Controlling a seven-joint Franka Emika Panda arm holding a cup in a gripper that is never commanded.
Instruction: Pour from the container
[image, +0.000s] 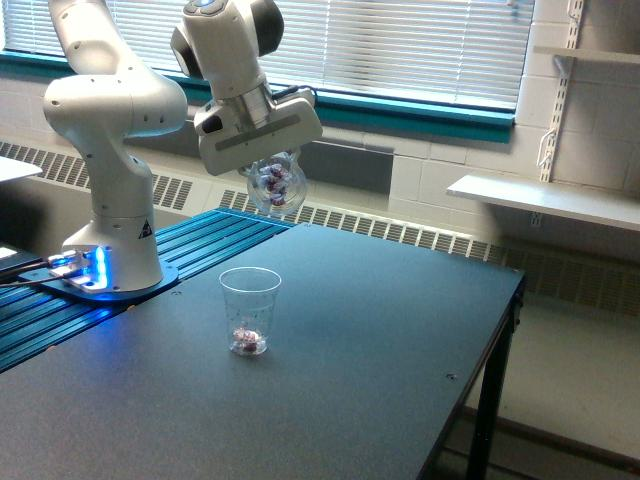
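Your pincer (272, 172) sits in the upper left of the frame, closed around the container (275, 186), which hangs just under the white hand block. The clear tumbler is tipped well over on its side, up in the air above the table (380, 340) and not touching it. You can see reddish-purple and white pieces through its wall. The fingers themselves are mostly hidden behind the hand, so I can't make out exactly how they sit on the cup, but it's clearly held.

Down below, in the lower left-centre of the frame, the second clear cup (249, 310) stands upright on the dark table. It sits lower in the picture than the tumbler and a little to its left, well apart from it. A small heap of reddish and white pieces (248, 336) lies at its bottom.

The arm's white base (112, 250) stands at the left edge of the frame on a blue ribbed plate (215, 235) with a blue light glowing beside it. Behind everything you've got window blinds (400, 45) across the top, and a white wall shelf (545, 200) off on the right side.
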